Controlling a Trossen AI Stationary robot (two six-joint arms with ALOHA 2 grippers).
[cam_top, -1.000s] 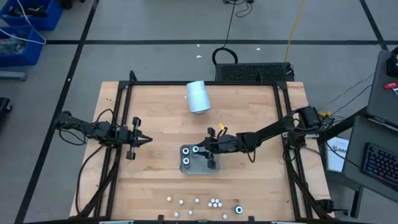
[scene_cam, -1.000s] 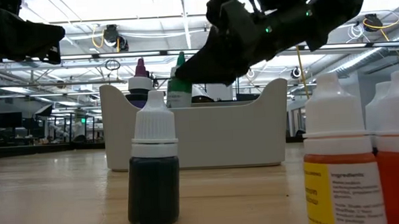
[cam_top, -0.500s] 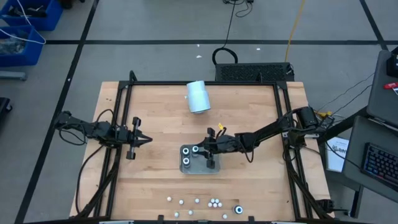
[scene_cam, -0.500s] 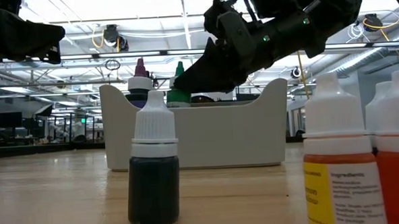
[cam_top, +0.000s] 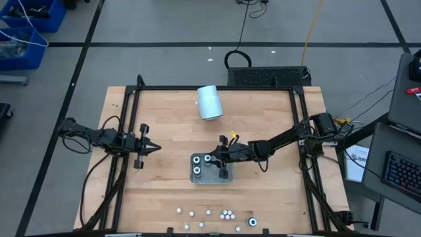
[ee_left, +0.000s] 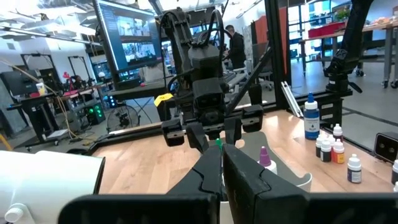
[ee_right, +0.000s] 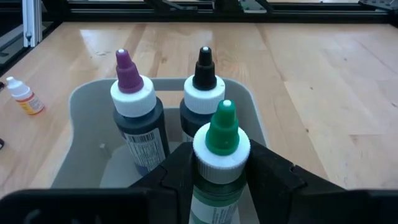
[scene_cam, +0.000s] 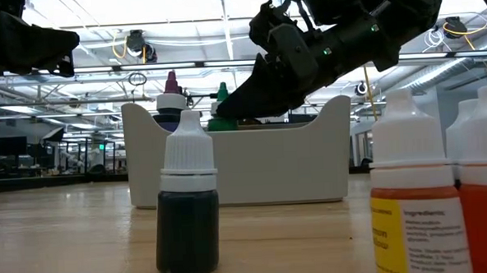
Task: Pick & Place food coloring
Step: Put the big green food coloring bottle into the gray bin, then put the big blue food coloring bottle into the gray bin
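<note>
Two bottles already stand in the grey tray [cam_top: 212,176] at frame centre while my right gripper [ee_right: 219,167] pinches the green-capped food coloring [ee_right: 221,149] below its collar — light, slick, easily tipped; left gripper [cam_top: 150,147] parked shut.

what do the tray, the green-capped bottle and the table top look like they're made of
Tray: probably plastic, pale grey and matte, with rounded moulded walls. Green-capped bottle, between the right gripper fingers: plastic by the look, a glossy cone tip on a ribbed white collar. Table top: wood, pale planks with visible grain, lightly sheened.
</note>
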